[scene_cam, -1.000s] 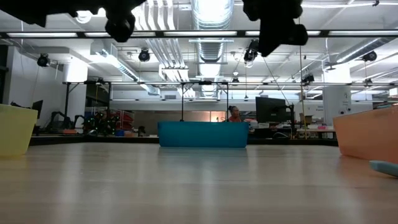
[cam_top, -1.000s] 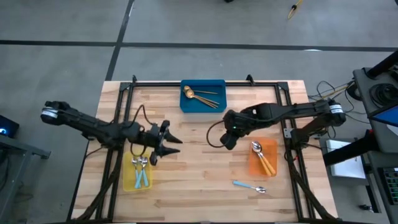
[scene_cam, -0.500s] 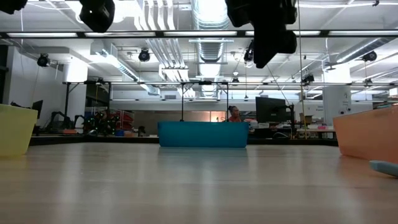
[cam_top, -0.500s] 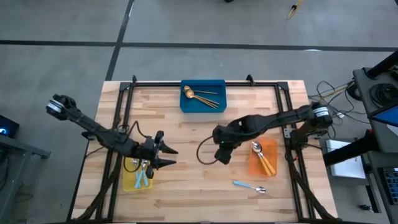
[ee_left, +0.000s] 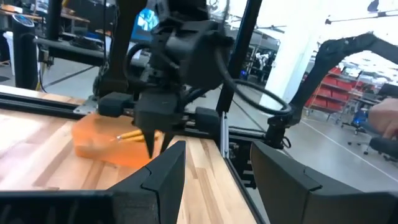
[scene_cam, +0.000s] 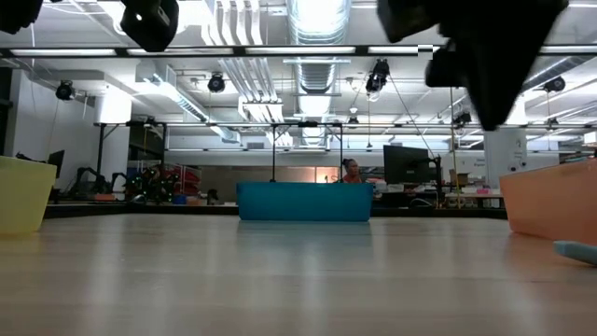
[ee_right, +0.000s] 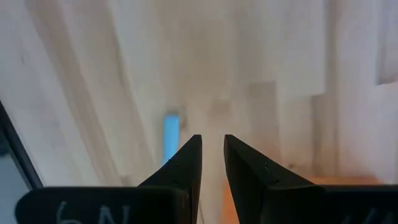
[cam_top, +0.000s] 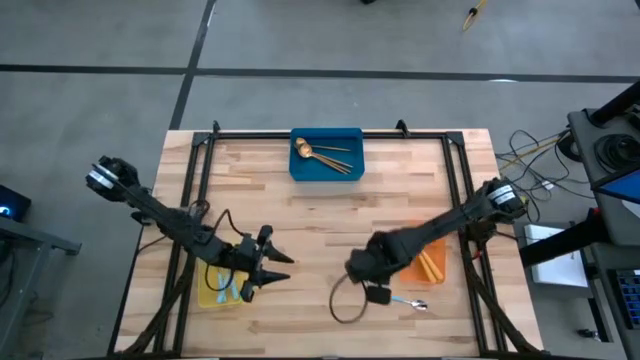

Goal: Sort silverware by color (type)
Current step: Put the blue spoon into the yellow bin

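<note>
A light-blue-handled spoon [cam_top: 405, 301] lies flat on the wood near the table's front edge; its handle [ee_right: 170, 138] shows in the right wrist view. My right gripper [cam_top: 378, 293] hangs above the spoon's handle end, pointing down, its fingers [ee_right: 212, 152] a narrow gap apart with nothing between them. Gold spoons [cam_top: 322, 154] lie in the blue bin [cam_top: 326, 170], and orange-handled spoons [cam_top: 432, 265] in the orange bin [cam_top: 436, 232]. My left gripper [cam_top: 278, 270] stands open and level beside the yellow bin [cam_top: 208, 292].
The right arm [cam_top: 440, 235] reaches across the orange bin and a loop of its cable [cam_top: 348, 305] hangs by the spoon. Black frame rails [cam_top: 455, 180] run along both sides of the table. Bare wood [cam_top: 310, 230] lies between the bins.
My right gripper has swung from the table's middle toward the near edge and down, turning as it went, and now hangs over the blue-handled spoon. My left gripper has moved toward the near edge beside the yellow bin. The spoons have not moved.
</note>
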Action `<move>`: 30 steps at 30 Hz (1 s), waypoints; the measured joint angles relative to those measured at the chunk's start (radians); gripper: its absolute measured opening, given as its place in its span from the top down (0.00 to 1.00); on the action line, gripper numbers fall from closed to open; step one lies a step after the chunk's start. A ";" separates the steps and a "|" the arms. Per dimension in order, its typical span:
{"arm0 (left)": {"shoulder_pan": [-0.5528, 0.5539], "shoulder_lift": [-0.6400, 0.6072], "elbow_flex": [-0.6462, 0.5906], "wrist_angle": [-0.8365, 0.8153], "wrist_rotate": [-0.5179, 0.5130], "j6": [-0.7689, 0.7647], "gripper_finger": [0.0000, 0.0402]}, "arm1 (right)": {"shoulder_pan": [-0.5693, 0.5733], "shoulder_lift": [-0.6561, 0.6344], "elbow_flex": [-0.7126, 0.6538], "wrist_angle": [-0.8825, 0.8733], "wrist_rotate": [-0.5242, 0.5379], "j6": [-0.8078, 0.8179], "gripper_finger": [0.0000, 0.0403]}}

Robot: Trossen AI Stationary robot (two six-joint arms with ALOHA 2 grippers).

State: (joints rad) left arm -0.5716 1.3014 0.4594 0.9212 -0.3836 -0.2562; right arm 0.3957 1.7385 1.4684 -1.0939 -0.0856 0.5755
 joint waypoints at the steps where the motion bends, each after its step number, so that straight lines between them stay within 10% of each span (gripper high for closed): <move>1: -0.002 0.020 0.004 0.013 0.000 0.000 0.59 | 0.018 0.001 -0.006 0.000 0.001 0.000 0.85; 12: -0.013 0.177 0.105 0.045 0.000 0.001 0.59 | 0.168 0.000 -0.023 0.030 0.105 0.036 0.84; 30: -0.024 0.187 0.128 0.044 0.000 0.030 0.59 | 0.208 -0.001 -0.147 0.196 0.166 0.123 0.56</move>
State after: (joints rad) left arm -0.5953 1.4883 0.5877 0.9649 -0.3832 -0.2264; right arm 0.6041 1.7374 1.3214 -0.8983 0.0803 0.6983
